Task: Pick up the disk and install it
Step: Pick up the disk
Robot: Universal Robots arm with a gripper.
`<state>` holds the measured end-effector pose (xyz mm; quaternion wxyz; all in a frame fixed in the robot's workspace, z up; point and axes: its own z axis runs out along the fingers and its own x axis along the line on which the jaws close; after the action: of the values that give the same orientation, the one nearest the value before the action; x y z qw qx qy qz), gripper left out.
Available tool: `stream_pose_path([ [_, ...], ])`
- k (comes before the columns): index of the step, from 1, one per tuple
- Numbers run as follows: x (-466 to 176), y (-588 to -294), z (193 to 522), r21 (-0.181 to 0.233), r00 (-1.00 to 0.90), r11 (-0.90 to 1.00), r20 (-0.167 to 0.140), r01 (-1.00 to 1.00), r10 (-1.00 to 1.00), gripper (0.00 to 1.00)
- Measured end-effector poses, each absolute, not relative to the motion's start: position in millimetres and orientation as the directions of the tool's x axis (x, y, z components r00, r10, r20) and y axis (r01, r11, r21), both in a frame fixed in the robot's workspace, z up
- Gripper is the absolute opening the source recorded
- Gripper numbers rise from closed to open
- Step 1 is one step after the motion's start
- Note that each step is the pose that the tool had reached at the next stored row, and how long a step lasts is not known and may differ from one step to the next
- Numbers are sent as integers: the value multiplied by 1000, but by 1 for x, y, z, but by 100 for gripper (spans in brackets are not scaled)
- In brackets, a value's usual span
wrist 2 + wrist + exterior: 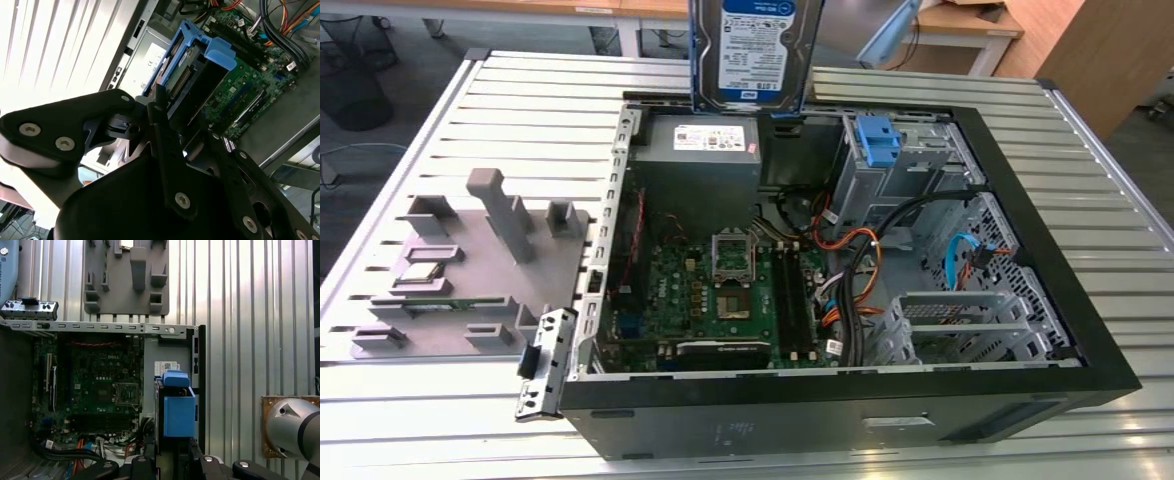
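The hand (182, 107) is closed on the disk (220, 52), its black fingers (161, 125) pressed to either side of the blue-framed drive. The disk hangs upright just under the hand, above the open computer case (854, 400) and clear of everything in it.

Directly below the hand sits the grey power supply (700, 140). Beyond it lies the green motherboard (720, 290). To one side of the hand are a bare blue bracket (878, 138) in the drive cage and a tangle of cables (854, 250). A grey fixture (467, 270) stands well apart on the slatted worktop (520, 100), outside the case.

In the exterior view the disk's upper part is cut off at the picture's edge, though its blue-and-white label faces the camera. Both wrist views show the disk edge-on, with the hand's linkages covering its near end.
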<state>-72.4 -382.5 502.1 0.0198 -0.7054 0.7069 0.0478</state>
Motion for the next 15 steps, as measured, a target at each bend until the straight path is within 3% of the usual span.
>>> stream_pose_path([
  [15, -60, -382, 502, 40, -4, 0, -95, -999, -995, 35],
])
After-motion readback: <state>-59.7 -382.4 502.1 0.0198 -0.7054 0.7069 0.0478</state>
